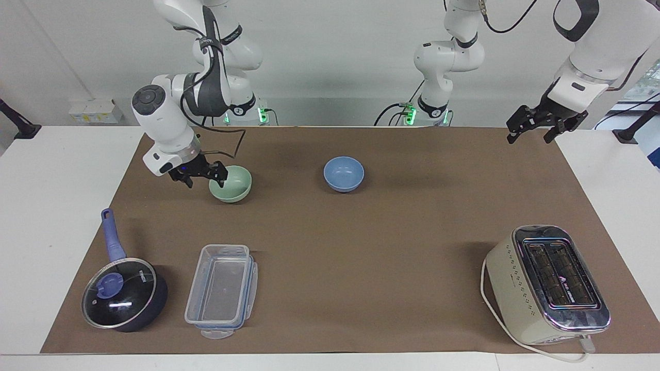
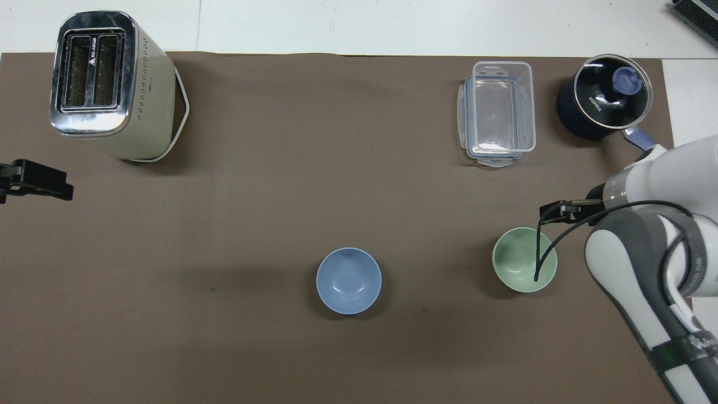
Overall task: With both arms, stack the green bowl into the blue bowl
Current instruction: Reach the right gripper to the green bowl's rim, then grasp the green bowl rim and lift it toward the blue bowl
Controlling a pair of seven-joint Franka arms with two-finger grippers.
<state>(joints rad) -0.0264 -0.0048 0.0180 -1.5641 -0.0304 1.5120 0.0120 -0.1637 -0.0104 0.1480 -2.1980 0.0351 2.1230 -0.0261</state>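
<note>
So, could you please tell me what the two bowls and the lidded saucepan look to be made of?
Green bowl and blue bowl: plain matte with soft highlights, probably plastic or glazed ceramic; the look leaves it open. Saucepan: dark body, likely coated metal, with a see-through lid that mirrors light, apparently glass in a metal rim.

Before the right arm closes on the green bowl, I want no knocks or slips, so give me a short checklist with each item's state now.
1. Right hand open, still coming down to the green bowl, above its rim toward the right arm's end of the table: ok.
2. One finger inside the rim, one outside: not yet, both still above it.
3. Green bowl upright on the mat, empty: ok.
4. Blue bowl upright, empty, apart from the green bowl: ok.
5. Nothing on the mat between the two bowls: ok.
6. Left hand open, raised over the mat's left side, waiting clear of both bowls: ok.
</note>
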